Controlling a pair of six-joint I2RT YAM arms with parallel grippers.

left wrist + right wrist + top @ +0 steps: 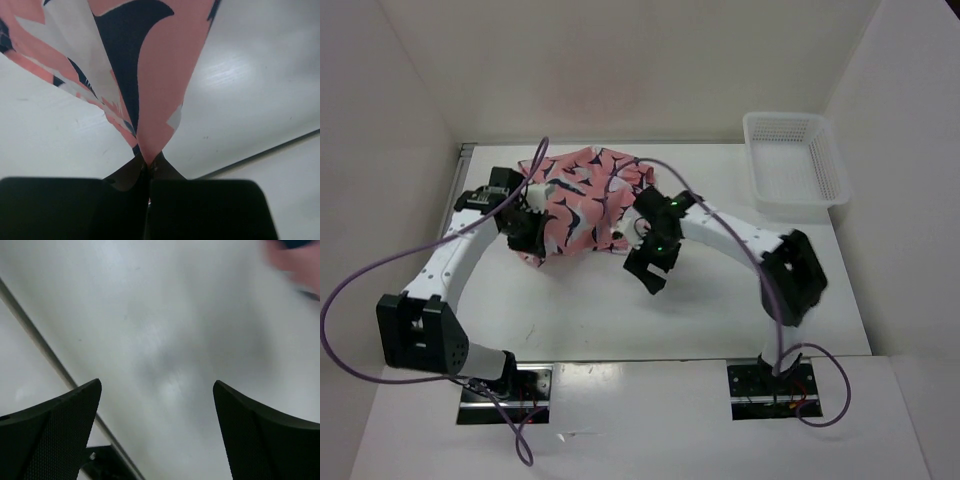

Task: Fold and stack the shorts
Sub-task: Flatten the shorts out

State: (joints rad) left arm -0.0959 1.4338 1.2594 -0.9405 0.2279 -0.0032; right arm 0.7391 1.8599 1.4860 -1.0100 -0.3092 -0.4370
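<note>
Table [620, 320] surface bare across near half. Right gripper [157, 390] jaws wide apart over bare tabletop, beside the shorts [585, 195]. Left gripper [149, 167] clamped on a fold at their left end. Shorts bunched toward far edge, long axis roughly left-right. Basket [795, 160] far-right corner, well apart.
</note>
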